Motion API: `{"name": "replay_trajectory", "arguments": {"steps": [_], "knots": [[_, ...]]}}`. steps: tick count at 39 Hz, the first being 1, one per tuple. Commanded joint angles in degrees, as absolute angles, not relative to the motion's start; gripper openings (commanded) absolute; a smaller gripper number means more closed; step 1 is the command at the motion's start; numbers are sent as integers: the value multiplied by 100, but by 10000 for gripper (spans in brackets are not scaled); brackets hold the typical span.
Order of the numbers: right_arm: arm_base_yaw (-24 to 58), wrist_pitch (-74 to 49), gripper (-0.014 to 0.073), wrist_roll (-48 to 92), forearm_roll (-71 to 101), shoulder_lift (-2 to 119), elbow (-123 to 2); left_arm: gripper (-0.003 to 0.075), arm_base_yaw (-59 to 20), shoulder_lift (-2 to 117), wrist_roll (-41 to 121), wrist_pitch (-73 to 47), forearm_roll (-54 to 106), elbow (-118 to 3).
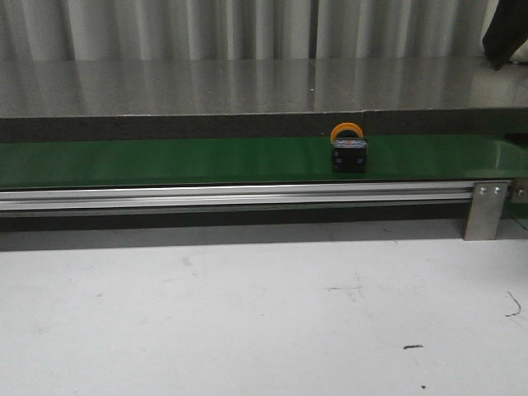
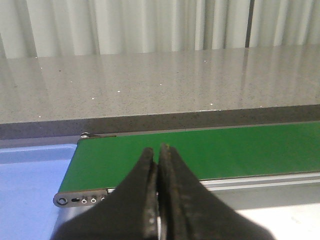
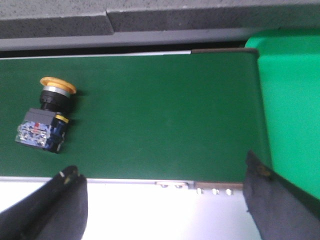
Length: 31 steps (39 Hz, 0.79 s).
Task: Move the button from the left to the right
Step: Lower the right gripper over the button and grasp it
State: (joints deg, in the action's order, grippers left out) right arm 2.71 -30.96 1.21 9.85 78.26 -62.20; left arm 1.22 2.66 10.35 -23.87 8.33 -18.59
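**On the green belt: button lying free, right of centre**

On the green conveyor belt (image 1: 206, 161), right of the middle in the front view, the button (image 1: 347, 148) is seen lying on its side. Its orange-yellow cap (image 3: 58, 85) is turned toward the far edge of the belt, and its black boxy body (image 3: 41, 131) toward the near edge. Nothing is touching it.

The belt is bordered on the near side by a silver aluminium rail (image 1: 231, 196), carried at the right by a small metal bracket (image 1: 485, 210). Behind the belt a grey speckled counter (image 1: 247, 87) is seen, backed by pale corrugated panels (image 1: 190, 29). In front, a white tabletop (image 1: 247, 313) is spread, marked with a few dark scuffs.

The right gripper (image 3: 165, 200) is held with its fingers spread wide, empty, over the near rail, with the button off to one side of the gap. A bright green bin (image 3: 292, 110) is seen at the belt's end. The left gripper (image 2: 159, 192) is pressed closed on nothing, over the belt's other end, where a blue tray (image 2: 30, 190) adjoins.
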Motion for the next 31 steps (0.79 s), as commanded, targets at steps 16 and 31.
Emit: {"name": "replay_trajectory", "arguments": {"steps": [16,31], "knots": [[731,-3371,646,124,1590,9304,-7774,-21,92,336,974,-1921,907,-1999],[725,-3398,646,124,1670,10179,-8247,-21,92,336,974,-1921,907,-1999]]}}
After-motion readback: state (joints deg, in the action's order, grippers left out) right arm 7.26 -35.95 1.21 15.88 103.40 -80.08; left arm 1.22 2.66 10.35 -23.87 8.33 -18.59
